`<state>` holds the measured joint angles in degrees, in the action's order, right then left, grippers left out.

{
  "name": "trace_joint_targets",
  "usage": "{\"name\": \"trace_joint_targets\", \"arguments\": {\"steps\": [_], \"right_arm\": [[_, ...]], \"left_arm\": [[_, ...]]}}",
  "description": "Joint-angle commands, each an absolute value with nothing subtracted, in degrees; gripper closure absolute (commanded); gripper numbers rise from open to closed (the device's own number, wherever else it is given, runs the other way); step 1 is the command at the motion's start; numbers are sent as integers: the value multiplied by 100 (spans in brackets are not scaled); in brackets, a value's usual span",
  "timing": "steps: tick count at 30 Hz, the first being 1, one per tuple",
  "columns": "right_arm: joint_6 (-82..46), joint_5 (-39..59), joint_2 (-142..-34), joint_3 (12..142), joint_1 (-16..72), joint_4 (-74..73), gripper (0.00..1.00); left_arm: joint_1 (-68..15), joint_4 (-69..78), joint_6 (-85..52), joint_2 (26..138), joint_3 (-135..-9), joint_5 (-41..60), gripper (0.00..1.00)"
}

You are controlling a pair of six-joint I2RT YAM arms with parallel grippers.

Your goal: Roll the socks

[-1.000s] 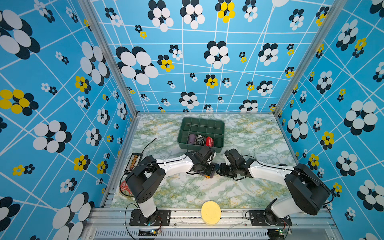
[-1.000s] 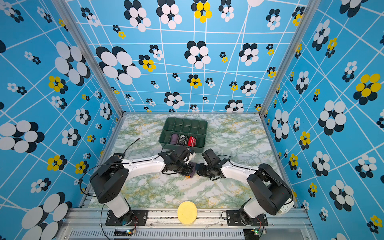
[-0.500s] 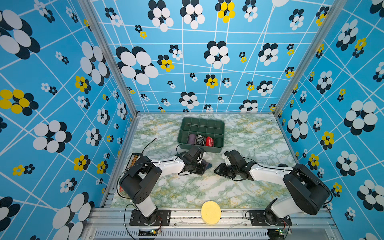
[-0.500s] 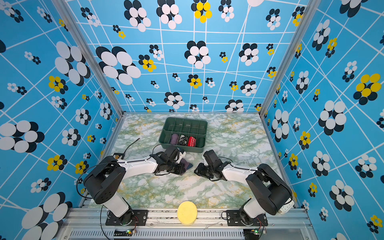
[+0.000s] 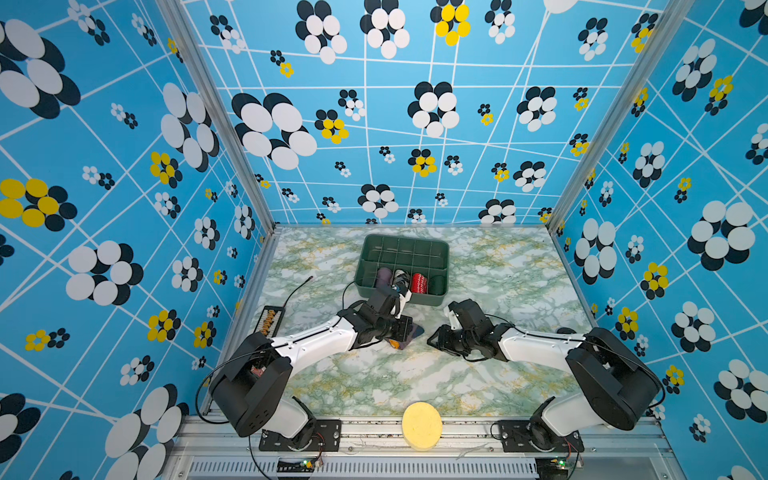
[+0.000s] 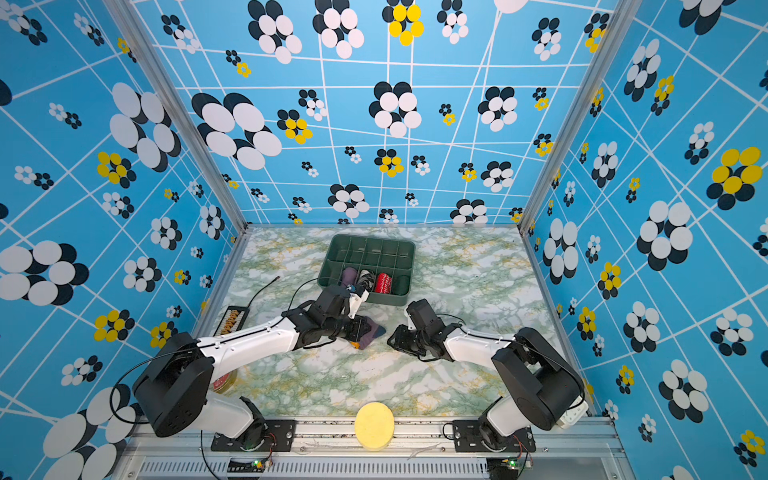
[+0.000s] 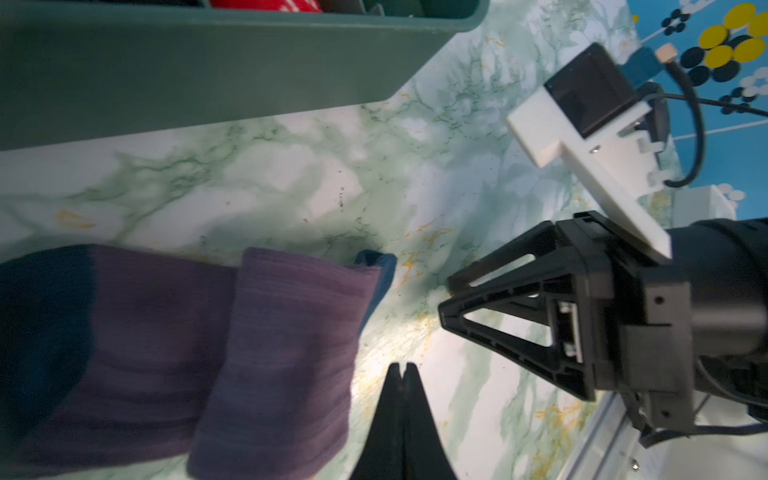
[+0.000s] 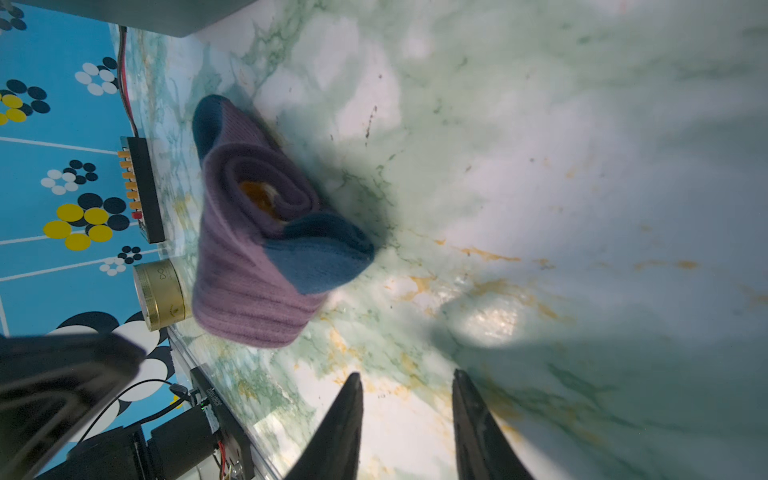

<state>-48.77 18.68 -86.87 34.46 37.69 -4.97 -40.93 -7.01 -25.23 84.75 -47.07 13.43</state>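
Both empty: left fingers together, right fingers apart, beside the socks (rolled, now slightly further left).

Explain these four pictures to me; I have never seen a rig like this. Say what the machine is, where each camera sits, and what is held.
Two robot arms, left arm and right arm, stand at the front of a marble-patterned table. Both top views look down from overhead; each wrist view comes from a camera on one arm. On the table lie the socks, loosely rolled, and a green tray holding bundles. Nothing is held: the left gripper is shut beside the socks, the right gripper open.
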Motion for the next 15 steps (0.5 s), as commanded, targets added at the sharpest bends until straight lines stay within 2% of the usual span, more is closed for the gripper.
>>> {"name": "trace_joint_targets", "arguments": {"steps": [1,4,8,15], "right_arm": [[-4909,1743,-8633,3445,3760,-501,62],[-4779,1520,-8502,3614,3887,-205,62],[-4529,1125,-8458,4056,4166,413,62],[-4496,867,-8861,4531,4489,584,62]], "left_arm": [[-4037,-1459,-2328,8442,-4828,152,99],[-3902,-1430,-2379,8405,-4683,-208,96],[-3771,-1264,-2443,8388,-4556,-288,96],[-3762,-1097,-2404,8565,-4605,-250,96]]}}
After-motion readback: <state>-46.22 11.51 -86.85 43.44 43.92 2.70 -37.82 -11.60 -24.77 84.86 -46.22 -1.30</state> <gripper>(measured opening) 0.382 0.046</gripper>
